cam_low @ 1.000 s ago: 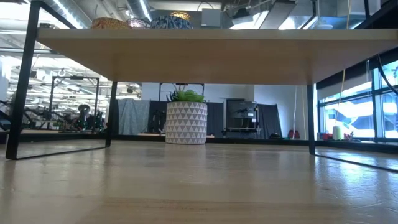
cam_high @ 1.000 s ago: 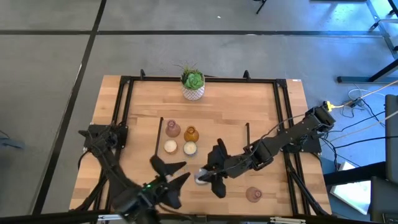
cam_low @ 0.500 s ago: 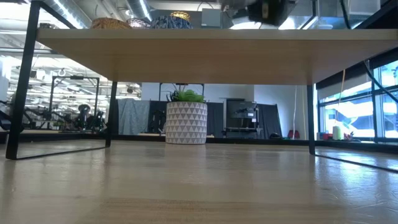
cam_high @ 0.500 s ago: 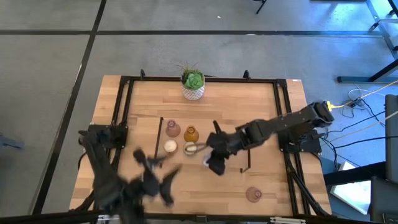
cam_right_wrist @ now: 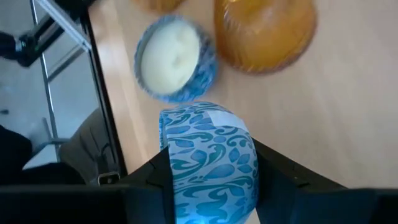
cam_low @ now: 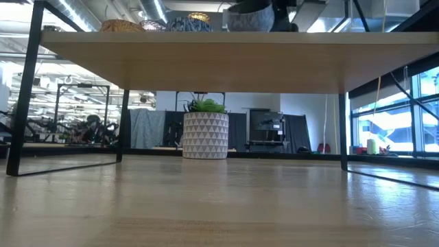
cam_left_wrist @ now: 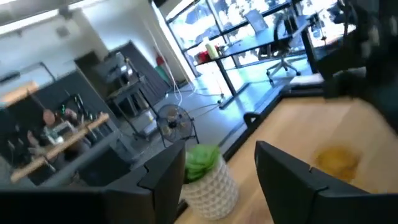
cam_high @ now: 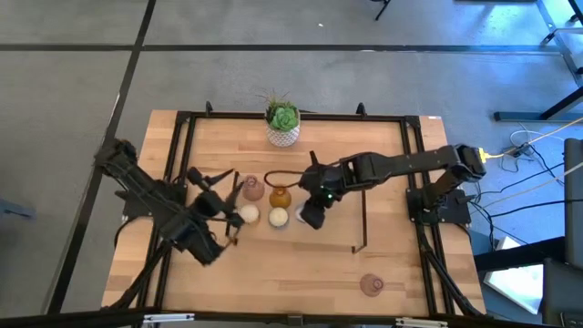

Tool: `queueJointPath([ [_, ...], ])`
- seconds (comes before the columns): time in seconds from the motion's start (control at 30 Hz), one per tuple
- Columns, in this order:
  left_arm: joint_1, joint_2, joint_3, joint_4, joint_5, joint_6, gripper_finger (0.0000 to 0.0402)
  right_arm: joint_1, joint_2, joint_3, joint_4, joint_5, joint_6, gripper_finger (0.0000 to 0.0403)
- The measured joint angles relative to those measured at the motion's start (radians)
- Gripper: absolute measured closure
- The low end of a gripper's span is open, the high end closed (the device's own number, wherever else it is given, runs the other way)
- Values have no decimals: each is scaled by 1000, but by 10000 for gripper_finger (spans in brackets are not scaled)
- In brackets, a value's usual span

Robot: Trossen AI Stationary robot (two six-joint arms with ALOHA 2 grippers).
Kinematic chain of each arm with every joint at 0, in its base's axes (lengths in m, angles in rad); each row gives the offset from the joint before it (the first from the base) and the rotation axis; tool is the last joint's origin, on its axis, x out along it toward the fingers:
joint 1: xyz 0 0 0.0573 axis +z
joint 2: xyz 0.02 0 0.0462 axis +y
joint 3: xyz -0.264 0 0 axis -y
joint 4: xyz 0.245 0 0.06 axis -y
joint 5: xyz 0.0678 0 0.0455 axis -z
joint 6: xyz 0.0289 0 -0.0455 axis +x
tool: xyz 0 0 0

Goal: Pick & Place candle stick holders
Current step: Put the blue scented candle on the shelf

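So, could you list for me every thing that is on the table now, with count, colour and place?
plant pot: one, white with a green plant, middle of the table's far edge
pink holders: two, dusty pink, one in the group at the table's middle, one alone near the front right
amber holder: one, amber, beside the pink one in the group
low holders on the table: two, cream tops, side by side in front of the pink and amber ones
held holder: one, blue-and-white pattern, between the right gripper's fingers
left gripper: open, empty, left of the group
right gripper: closed on the held holder, right of the group
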Motion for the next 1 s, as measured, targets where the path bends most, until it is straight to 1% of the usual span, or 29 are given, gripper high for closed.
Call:
queueJointPath([
  [0.1,-47,-98,-135,0,-33,-26,226,-5,-12,0,10,2,0,251],
  [0.23,-100,-168,-243,33,-39,-39,243,-3,-14,1,47,-20,0,251],
  [0.33,-115,-200,-276,34,-42,-65,256,3,-12,0,90,-26,0,251],
  [0.47,-94,-206,-331,40,-42,-101,272,4,-11,0,101,-24,0,251],
  [0.53,-91,-206,-345,39,-25,-121,280,5,-12,0,101,-25,-6,251],
  [0.6,-100,-206,-346,76,2,-105,291,5,-12,0,97,-25,-17,250],
  [0.63,-110,-206,-344,122,16,-66,296,5,-12,0,94,-25,-24,250],
  [0.7,-137,-206,-336,259,51,81,309,5,-12,0,83,-25,-34,250],
  [0.73,-149,-206,-327,351,74,189,316,5,-12,0,77,-25,-39,250],
  [0.8,-163,-206,-317,610,148,475,330,5,-12,0,76,-25,-48,250],
  [0.83,-159,-206,-318,772,212,658,337,5,-12,0,76,-25,-50,250],
  [0.87,-151,-204,-326,960,294,853,343,4,-12,0,76,-27,-52,250],
  [0.93,-121,-190,-359,1314,513,1214,355,1,-12,0,76,-35,-52,250],
  [0.97,-108,-184,-381,1448,640,1364,359,1,-12,0,76,-35,-52,250],
  [1.0,-96,-182,-401,1539,735,1476,362,1,-12,0,76,-35,-52,250],
])
